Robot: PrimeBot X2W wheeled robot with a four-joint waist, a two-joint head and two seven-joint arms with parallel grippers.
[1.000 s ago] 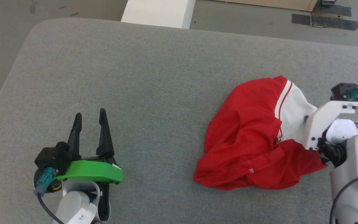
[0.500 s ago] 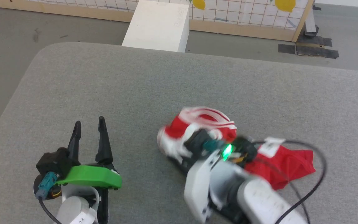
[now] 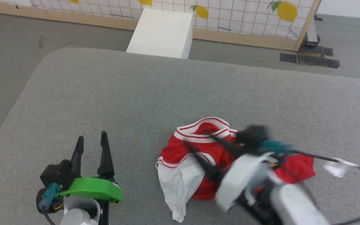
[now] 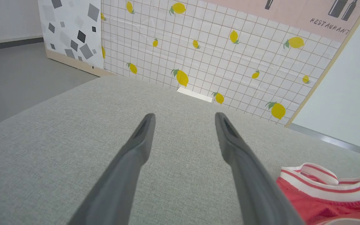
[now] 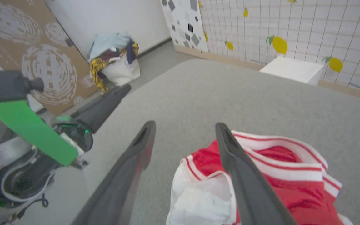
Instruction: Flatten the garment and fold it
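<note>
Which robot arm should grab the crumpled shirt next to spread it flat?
Probably the left. The right gripper has just let go of the crumpled garment; the left gripper sits off to the side, not touching it yet.

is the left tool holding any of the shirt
No, the left tool stands open over the bare grey surface, with the shirt lying off to its side.
</note>
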